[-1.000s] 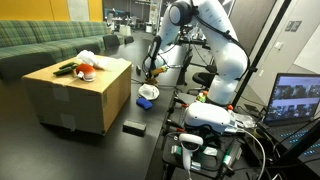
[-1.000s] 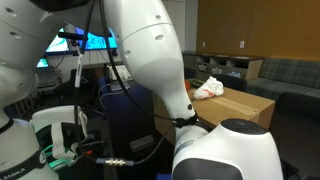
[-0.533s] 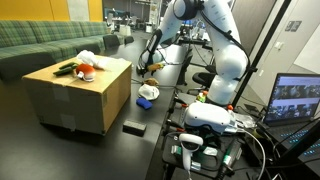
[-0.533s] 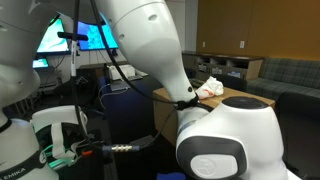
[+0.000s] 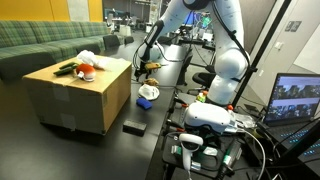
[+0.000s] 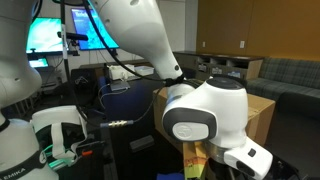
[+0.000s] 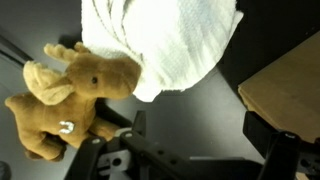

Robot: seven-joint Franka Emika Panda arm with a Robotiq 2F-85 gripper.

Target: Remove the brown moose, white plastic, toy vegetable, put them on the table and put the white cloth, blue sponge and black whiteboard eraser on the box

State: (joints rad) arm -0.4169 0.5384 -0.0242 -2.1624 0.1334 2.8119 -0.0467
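The brown moose (image 7: 65,95) lies on the dark table, touching the white cloth (image 7: 160,40), in the wrist view. My gripper (image 7: 200,128) is open and empty above the table, below them in that view, with the cardboard box's corner (image 7: 285,85) beside it. In an exterior view my gripper (image 5: 142,68) hangs beside the box (image 5: 75,95). The white plastic (image 5: 88,57) and the toy vegetable (image 5: 66,68) lie on the box top. The white cloth (image 5: 148,92) with the blue sponge (image 5: 146,102) and the black eraser (image 5: 133,127) lie on the table.
A green sofa (image 5: 40,40) stands behind the box. The robot base (image 5: 215,115), cables and a laptop (image 5: 295,100) crowd the right side. In an exterior view the arm's wrist (image 6: 205,110) fills the foreground, with the box (image 6: 255,105) behind it.
My arm has swung toward the box and my gripper has risen a little. In the exterior view from behind, the wrist has moved up and farther from the camera.
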